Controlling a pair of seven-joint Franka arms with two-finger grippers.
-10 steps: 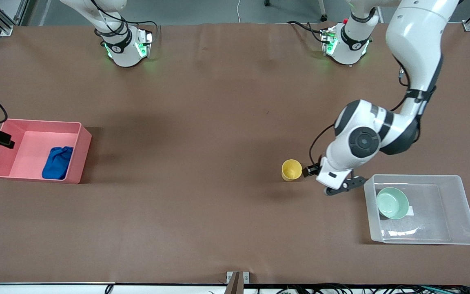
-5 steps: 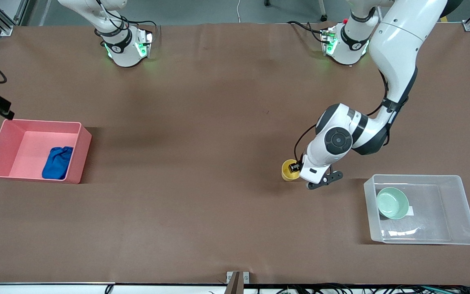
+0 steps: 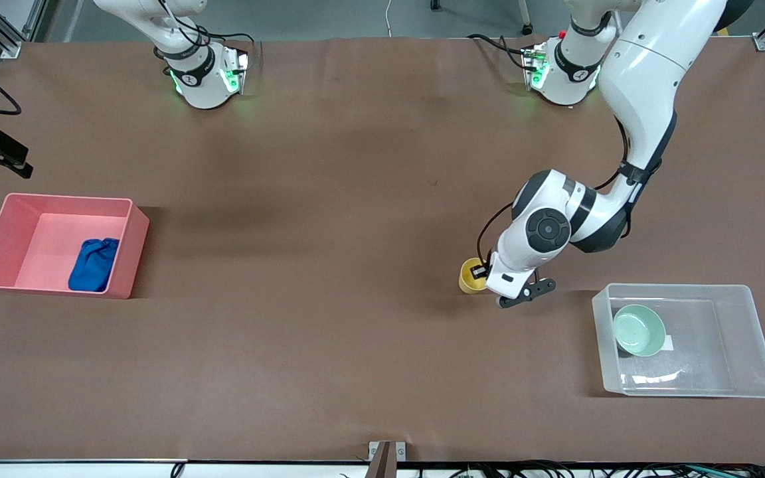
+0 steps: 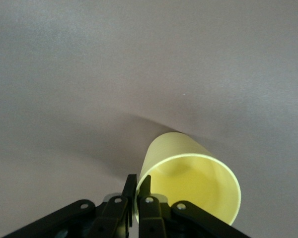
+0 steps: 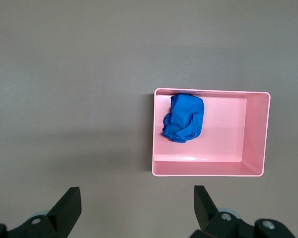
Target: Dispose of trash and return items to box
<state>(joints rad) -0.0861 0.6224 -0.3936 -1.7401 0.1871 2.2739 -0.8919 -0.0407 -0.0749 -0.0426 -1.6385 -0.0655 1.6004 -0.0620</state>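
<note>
Two bins we see: pink bin [image 3: 131, 249] holds trash [image 3: 93, 264]; box [image 3: 751, 345] holds bowl [image 3: 638, 330].
Left gripper [image 4: 137, 191]: pinched on cup [image 4: 188, 181] rim, three o'clock.
Right gripper [image 5: 136, 208]: wide, empty, over table [image 3: 329, 199].

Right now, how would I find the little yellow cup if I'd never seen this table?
Find the clear box at the left arm's end of the table. Beside it, toward the middle, the left gripper pinches the yellow cup. It's the only yellow thing.

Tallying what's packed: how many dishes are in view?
2. Yellow cup on the table, left gripper shut on its rim; green bowl inside the clear box.
</note>
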